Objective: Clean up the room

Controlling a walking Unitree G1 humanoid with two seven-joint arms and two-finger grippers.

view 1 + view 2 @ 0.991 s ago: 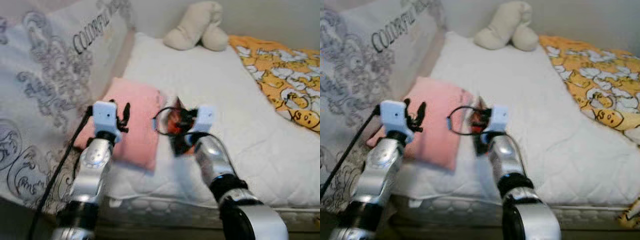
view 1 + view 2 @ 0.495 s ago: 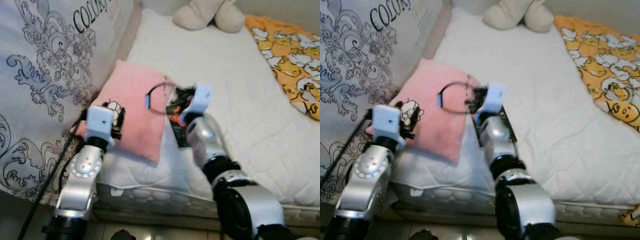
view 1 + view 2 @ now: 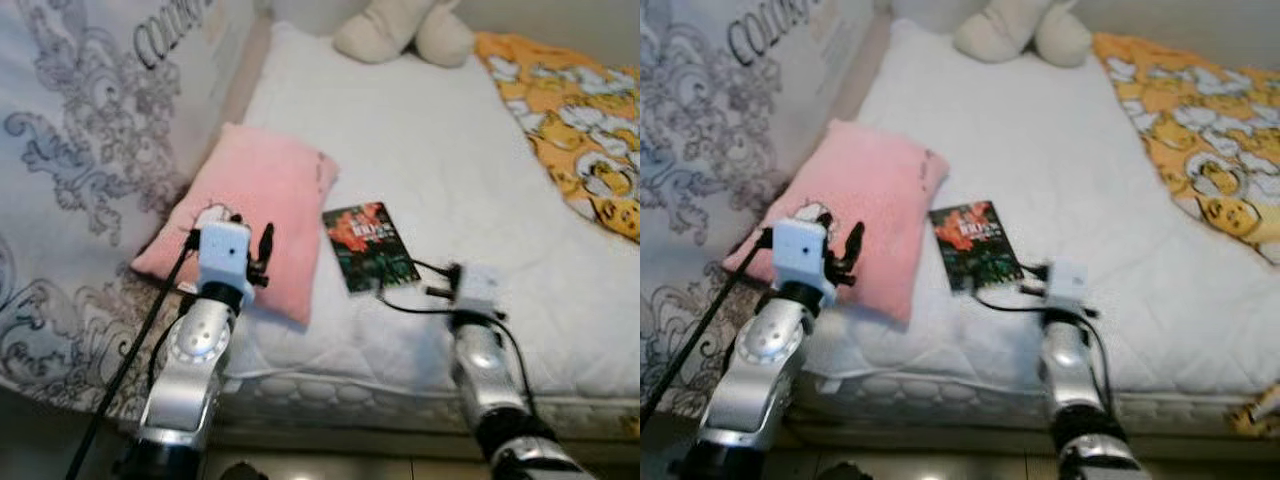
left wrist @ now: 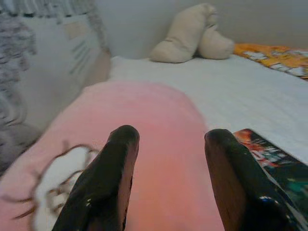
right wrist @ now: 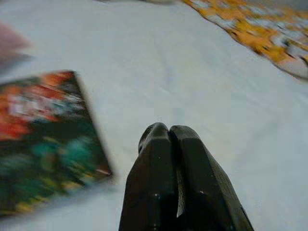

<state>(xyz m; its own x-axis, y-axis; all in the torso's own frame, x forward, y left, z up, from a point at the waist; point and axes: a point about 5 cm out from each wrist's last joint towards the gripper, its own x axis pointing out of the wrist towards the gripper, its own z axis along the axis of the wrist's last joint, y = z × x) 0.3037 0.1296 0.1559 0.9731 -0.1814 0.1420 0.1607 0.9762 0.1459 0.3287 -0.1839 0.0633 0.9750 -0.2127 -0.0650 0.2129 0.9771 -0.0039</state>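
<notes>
A book (image 3: 370,247) with a red and green cover lies flat on the white mattress (image 3: 430,150), just right of a pink pillow (image 3: 252,205). My right gripper (image 3: 438,282) hovers low over the mattress by the book's near right corner. In the right wrist view its fingers (image 5: 166,144) are pressed together with nothing between them, and the book (image 5: 45,139) lies off to one side. My left gripper (image 4: 168,159) is open above the near end of the pink pillow (image 4: 144,144), holding nothing.
A beige plush toy (image 3: 405,30) sits at the head of the bed. An orange patterned blanket (image 3: 570,110) covers the right side. A large grey-patterned cushion (image 3: 90,140) stands along the left. The mattress's front edge (image 3: 350,385) runs just below both arms.
My right gripper has drawn back and to the right from over the book, which now lies uncovered. The left gripper stays at the pillow's near end. The camera has shifted.
</notes>
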